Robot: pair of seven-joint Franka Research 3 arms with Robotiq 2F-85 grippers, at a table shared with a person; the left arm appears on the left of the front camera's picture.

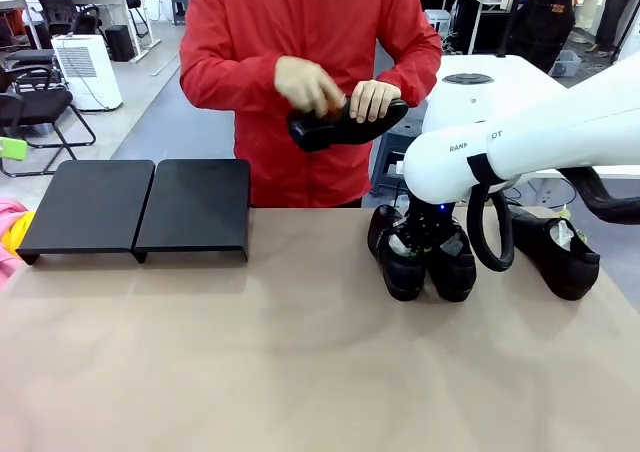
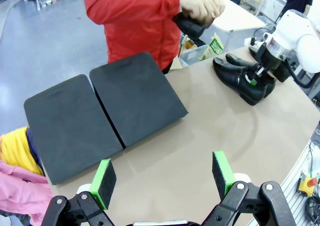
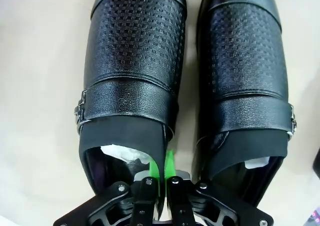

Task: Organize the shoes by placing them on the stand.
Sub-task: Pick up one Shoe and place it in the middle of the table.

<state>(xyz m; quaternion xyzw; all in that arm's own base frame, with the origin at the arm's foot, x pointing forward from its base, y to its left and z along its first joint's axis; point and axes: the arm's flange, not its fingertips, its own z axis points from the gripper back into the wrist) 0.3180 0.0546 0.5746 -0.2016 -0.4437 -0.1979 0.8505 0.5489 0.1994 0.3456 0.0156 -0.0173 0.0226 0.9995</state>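
Observation:
Two glossy black shoes [image 1: 400, 264] [image 1: 455, 267] stand side by side on the table right of centre. My right gripper [image 1: 427, 244] comes down between them. In the right wrist view its green pads [image 3: 169, 163] are shut on the inner wall of the left shoe [image 3: 132, 61], beside the other shoe [image 3: 245, 51]. A further shoe [image 1: 555, 254] lies at the far right. A person in red holds one more shoe [image 1: 345, 127] in both hands above the far edge. The black stand [image 1: 140, 207] sits bare at the far left. My left gripper [image 2: 164, 178] hangs open above the table, near the stand [image 2: 100, 111].
Pink and yellow cloth [image 1: 8, 234] lies off the table's left edge beside the stand. The person stands at the far side, between the stand and the shoes. Bare tabletop [image 1: 250, 352] stretches across the front and middle.

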